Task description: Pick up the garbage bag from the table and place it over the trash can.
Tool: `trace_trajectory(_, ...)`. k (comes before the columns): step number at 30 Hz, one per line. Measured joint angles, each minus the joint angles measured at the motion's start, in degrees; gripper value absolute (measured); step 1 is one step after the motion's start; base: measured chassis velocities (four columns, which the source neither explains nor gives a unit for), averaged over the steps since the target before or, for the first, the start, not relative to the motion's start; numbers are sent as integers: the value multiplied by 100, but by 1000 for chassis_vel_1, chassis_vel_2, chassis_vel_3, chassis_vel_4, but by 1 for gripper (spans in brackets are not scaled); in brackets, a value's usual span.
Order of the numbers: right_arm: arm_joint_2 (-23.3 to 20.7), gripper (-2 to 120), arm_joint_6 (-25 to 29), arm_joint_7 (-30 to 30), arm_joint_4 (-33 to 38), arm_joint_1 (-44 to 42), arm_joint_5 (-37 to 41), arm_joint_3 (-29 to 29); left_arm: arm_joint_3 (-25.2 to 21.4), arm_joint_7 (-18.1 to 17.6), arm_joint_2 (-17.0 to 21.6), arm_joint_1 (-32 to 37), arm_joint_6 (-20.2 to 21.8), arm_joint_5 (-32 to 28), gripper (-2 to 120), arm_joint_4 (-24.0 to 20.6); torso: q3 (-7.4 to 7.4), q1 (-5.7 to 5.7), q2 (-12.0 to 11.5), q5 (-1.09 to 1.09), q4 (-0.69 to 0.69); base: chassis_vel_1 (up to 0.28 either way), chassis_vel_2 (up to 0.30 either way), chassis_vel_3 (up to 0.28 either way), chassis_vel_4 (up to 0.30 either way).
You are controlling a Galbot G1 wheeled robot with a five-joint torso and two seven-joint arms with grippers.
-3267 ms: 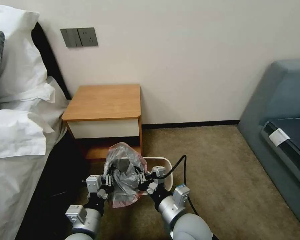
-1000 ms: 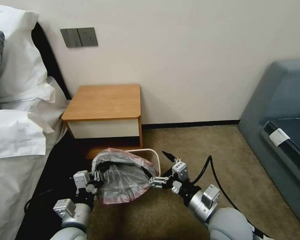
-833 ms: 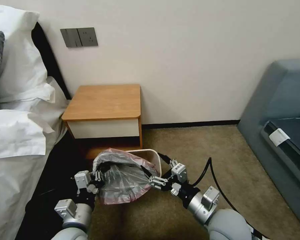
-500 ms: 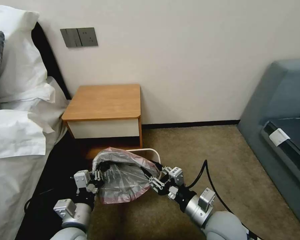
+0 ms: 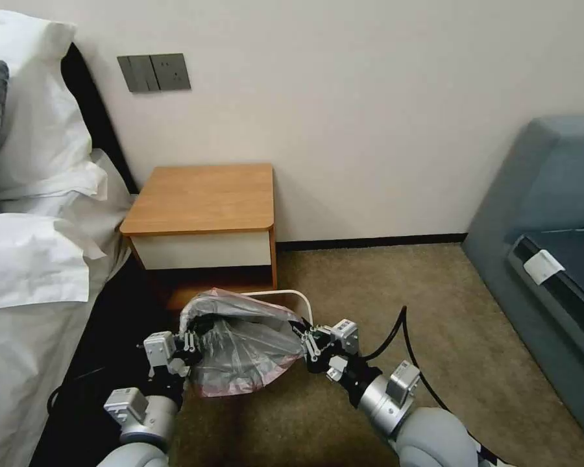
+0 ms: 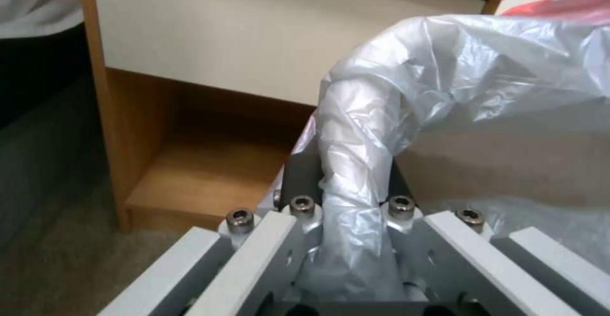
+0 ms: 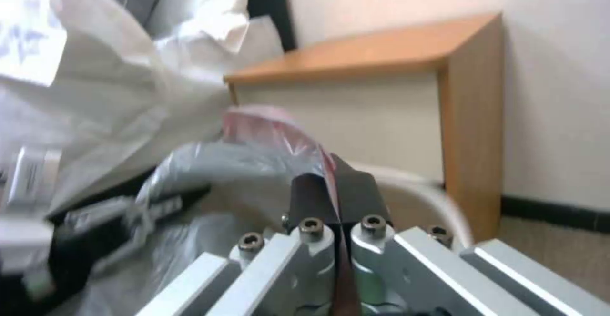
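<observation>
Plastic of the garbage bag (image 5: 243, 347) stretches between our grippers at lower centre of the head view, over the near part of the trash can (image 5: 303, 303). Our left gripper (image 5: 189, 344) pinches a bunched fold; our right gripper (image 5: 309, 344) is clamped on the pinkish edge. The can's far rim lies uncovered beyond them.

Garbage bag (image 5: 243, 347) hides most of the trash can (image 5: 291, 296); just a bit of far rim shows. Left claw (image 6: 346, 182) tips buried in bunched plastic. Bed (image 5: 26, 272) and sofa (image 5: 551, 214) cut off at frame edges.
</observation>
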Motion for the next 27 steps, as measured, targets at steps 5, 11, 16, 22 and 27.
trace_trajectory(5,-207,0,-274,-1,-147,549,380,193,10,171,-21,56,-83,71,5,8,0,0,0,0,0,0,0,0,0)
trace_trajectory(11,-351,0,-594,31,-398,950,745,248,15,338,-57,100,-194,95,5,13,0,0,0,1,1,0,0,0,0)
trace_trajectory(16,-518,0,-1088,74,-469,1195,1320,343,-3,512,-79,140,-314,34,5,-17,0,0,0,1,1,0,0,0,0)
trace_trajectory(22,-757,0,-1556,-14,-420,1176,1954,563,-62,647,-94,125,-412,-183,5,-11,0,0,0,1,0,0,0,0,0)
trace_trajectory(27,-895,0,-1958,10,-288,1032,2985,887,-115,770,-122,68,-434,-671,5,52,0,0,0,0,0,0,0,0,0)
